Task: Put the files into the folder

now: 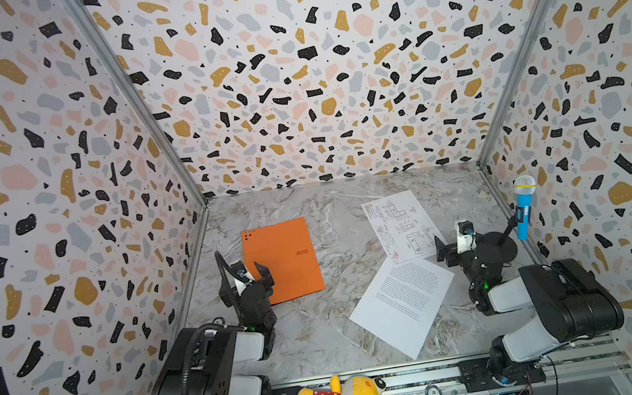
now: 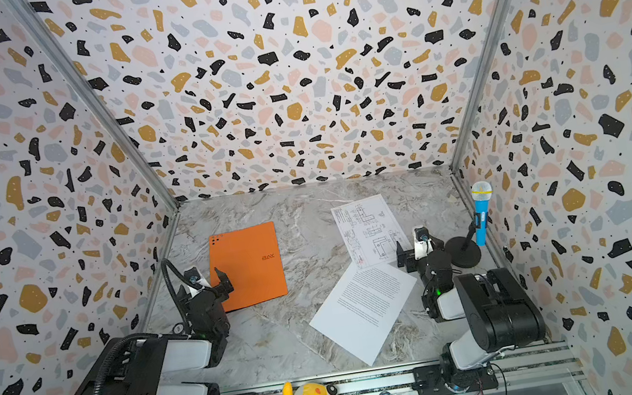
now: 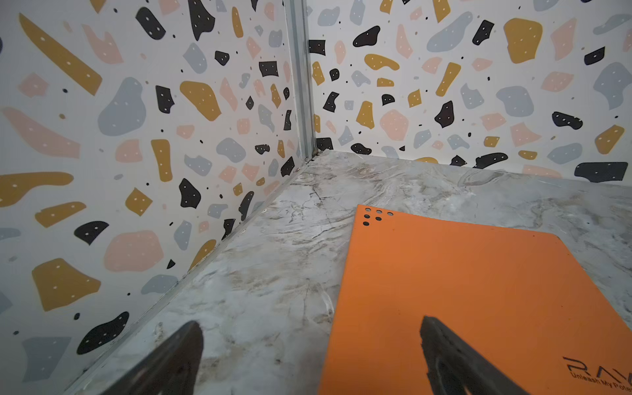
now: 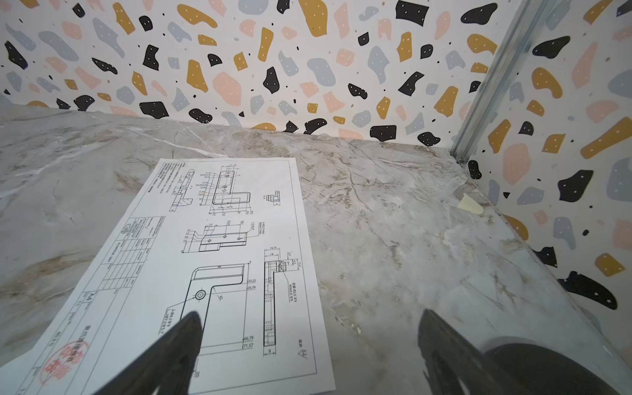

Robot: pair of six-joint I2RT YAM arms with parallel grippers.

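**Folder (image 1: 283, 260) shut, 2 sheets loose**

Terrazzo-print walls (image 1: 307, 61) close 3 sides of the marble counter (image 1: 333, 213). The orange folder lies near its left edge, the drawing sheet (image 1: 400, 226) and text sheet (image 1: 403, 306) touching near the right. The left gripper (image 3: 309, 338), jaws spread wide and empty, straddles the folder's edge. The right gripper (image 4: 309, 316) does likewise at the drawing sheet's edge.
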